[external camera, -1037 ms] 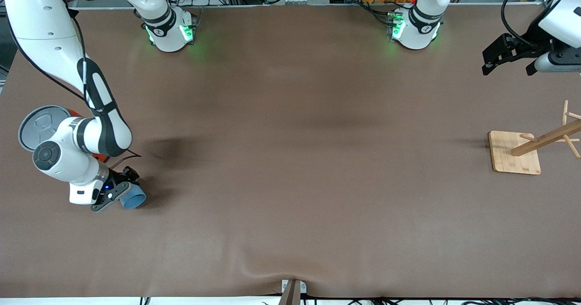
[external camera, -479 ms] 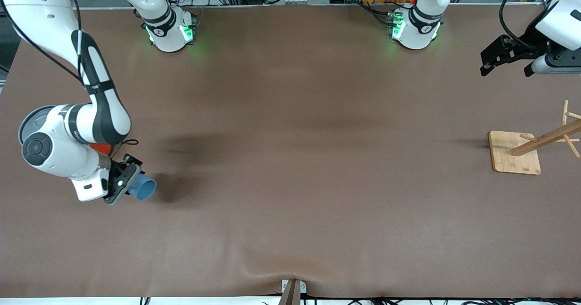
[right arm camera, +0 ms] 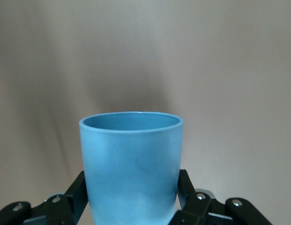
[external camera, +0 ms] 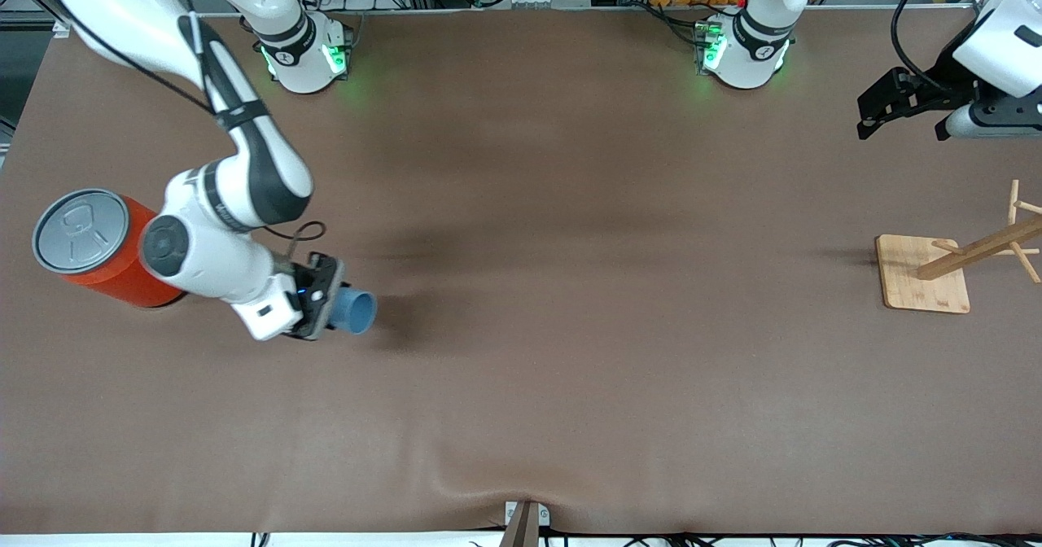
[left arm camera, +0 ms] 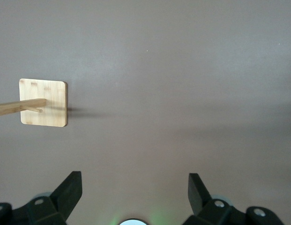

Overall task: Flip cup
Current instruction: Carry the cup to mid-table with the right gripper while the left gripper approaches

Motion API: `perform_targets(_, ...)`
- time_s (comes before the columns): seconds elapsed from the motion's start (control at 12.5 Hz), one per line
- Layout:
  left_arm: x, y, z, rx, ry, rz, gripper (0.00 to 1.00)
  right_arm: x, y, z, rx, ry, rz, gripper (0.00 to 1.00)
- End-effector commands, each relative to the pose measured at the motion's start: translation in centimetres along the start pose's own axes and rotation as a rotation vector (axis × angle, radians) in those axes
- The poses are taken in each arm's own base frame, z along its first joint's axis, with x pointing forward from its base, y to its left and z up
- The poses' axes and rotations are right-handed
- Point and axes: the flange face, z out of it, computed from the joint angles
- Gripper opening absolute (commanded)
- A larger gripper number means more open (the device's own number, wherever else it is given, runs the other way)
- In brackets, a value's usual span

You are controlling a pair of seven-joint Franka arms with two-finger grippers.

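Observation:
The small light-blue cup (external camera: pixel 354 309) lies on its side in the air over the brown table, its mouth turned away from the wrist. My right gripper (external camera: pixel 332 306) is shut on the cup near its base, beside the orange can. In the right wrist view the cup (right arm camera: pixel 131 164) fills the middle, its open rim pointing away from the camera, with a black finger (right arm camera: pixel 78 191) pressed against each side. My left gripper (external camera: pixel 905 115) hangs open and empty over the left arm's end of the table, waiting. The left wrist view shows that gripper (left arm camera: pixel 134 187) with its jaws wide apart.
A big orange can (external camera: pixel 102 247) with a grey pull-tab lid stands near the right arm's end of the table. A wooden peg stand (external camera: pixel 924 273) on a square base sits at the left arm's end, also seen as the peg stand (left arm camera: pixel 43 102) in the left wrist view.
My right gripper has lifted the cup off the table and carried it from beside the can toward the table's middle. The can is now uncovered. The left arm barely shifted.

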Motion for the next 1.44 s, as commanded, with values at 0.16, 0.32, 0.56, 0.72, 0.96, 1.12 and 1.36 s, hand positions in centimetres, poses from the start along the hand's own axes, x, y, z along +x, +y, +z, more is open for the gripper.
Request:
perform_targets(0.16,0.6,1.7,1.3,-0.035,-0.028,0.03,1.0,10.4,-7.1,5.9,-0.042,0.05,-0.222,0.47)
perform_targets(0.32,1.3,2.5,2.6,-0.061,-0.057,0.044,1.0,12.5,-9.1,8.5,-0.043,0.061,-0.268,0.47)
perform_targets(0.56,1.6,4.6,3.6,-0.063,-0.076,0.085,1.0,13.6,-10.4,11.6,-0.044,0.044,-0.32,0.47)
perform_targets(0.72,2.0,5.0,4.4,-0.092,-0.095,0.089,1.0,13.7,-10.9,13.2,-0.039,0.038,-0.334,0.47)
perform_targets(0.96,3.6,5.7,6.2,-0.155,-0.094,0.084,1.0,12.7,-10.9,15.3,-0.009,0.02,-0.319,0.47)
perform_targets(1.12,4.5,6.8,7.2,-0.191,-0.08,0.092,1.0,12.6,-11.0,15.6,-0.006,0.015,-0.319,0.58)
perform_targets(1.36,6.0,7.9,9.9,-0.3,-0.118,0.073,1.0,12.8,-10.9,15.1,-0.012,0.02,-0.327,1.0)
